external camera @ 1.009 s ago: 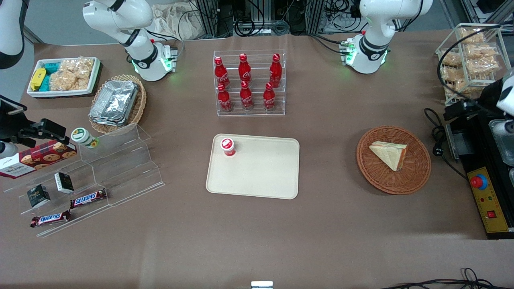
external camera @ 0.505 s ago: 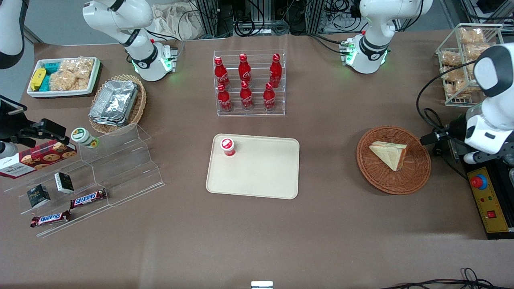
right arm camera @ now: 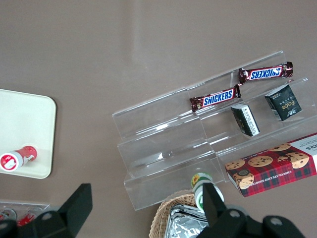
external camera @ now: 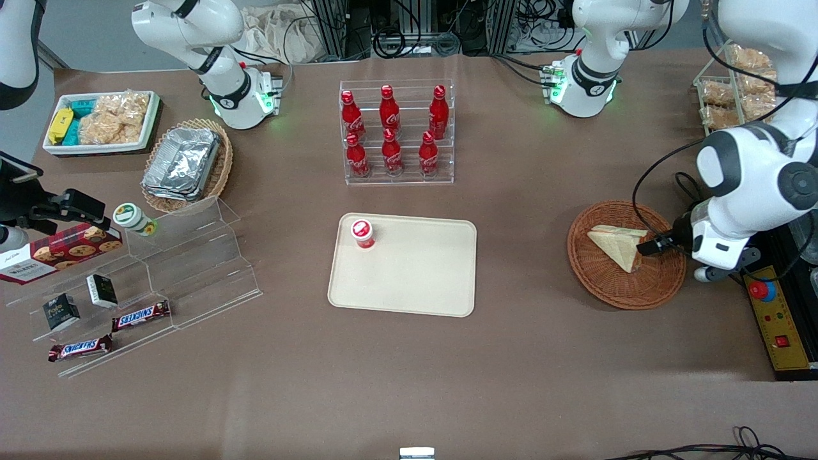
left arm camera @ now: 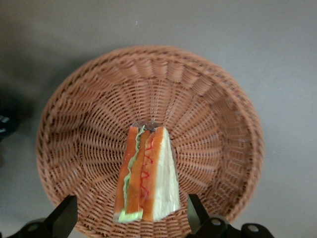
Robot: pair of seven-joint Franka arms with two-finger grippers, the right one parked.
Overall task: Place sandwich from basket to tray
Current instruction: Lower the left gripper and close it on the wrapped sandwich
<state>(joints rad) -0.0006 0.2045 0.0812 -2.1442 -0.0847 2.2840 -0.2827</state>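
The sandwich (external camera: 615, 246), a white-bread triangle with orange and green filling (left arm camera: 146, 173), lies in the round reddish-brown wicker basket (external camera: 607, 291) toward the working arm's end of the table. My left gripper (external camera: 648, 246) hovers over the basket's rim on that end, above the sandwich's cut edge. It is open (left arm camera: 131, 203): the black fingers (left arm camera: 65, 214) stand wide apart on either side of the sandwich and touch nothing. The cream tray (external camera: 415, 284) lies mid-table, with a small red-capped bottle (external camera: 362, 233) on one corner.
A clear rack of red cola bottles (external camera: 396, 131) stands farther from the front camera than the tray. A yellow control box (external camera: 776, 319) and a wire rack of bagged snacks (external camera: 744, 96) sit past the basket. A clear stepped display (external camera: 160, 275) holds snacks near the parked arm.
The left arm came down above the basket, bringing the gripper closer to the sandwich. The sandwich and basket have not moved.
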